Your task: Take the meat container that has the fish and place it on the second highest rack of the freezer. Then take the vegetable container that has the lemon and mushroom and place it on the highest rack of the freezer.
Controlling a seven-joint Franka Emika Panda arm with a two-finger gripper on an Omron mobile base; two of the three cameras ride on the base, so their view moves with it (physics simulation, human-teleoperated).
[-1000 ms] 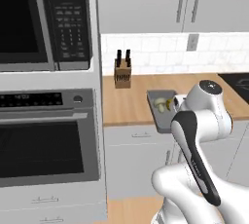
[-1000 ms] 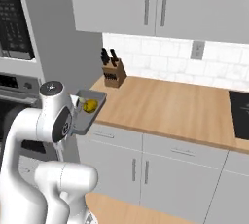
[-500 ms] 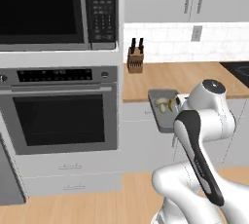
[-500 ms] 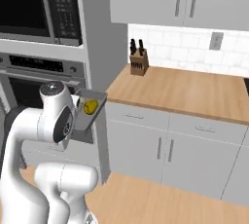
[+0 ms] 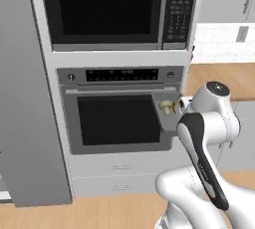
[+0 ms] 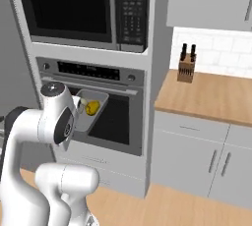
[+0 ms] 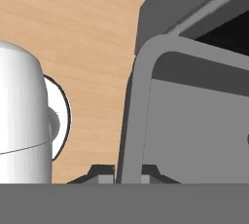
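Oven column now ahead — grey tray (image 5: 167,115), lemon (image 6: 92,107) and mushroom (image 5: 165,106) aboard — claw (image 7: 127,175) clamped on rim.

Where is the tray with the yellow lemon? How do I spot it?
Look at the big oven under the microwave. In front of its dark window, the tool is shut on a grey tray. It alone carries a yellow lemon and a pale mushroom.

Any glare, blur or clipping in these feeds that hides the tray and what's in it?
Left base view: even light, no glare; the arm hides part of the tray. Right base view: sharp, lemon clear. Hand view: close up, the tray's rim sits between the claw tips; its contents are cut off.
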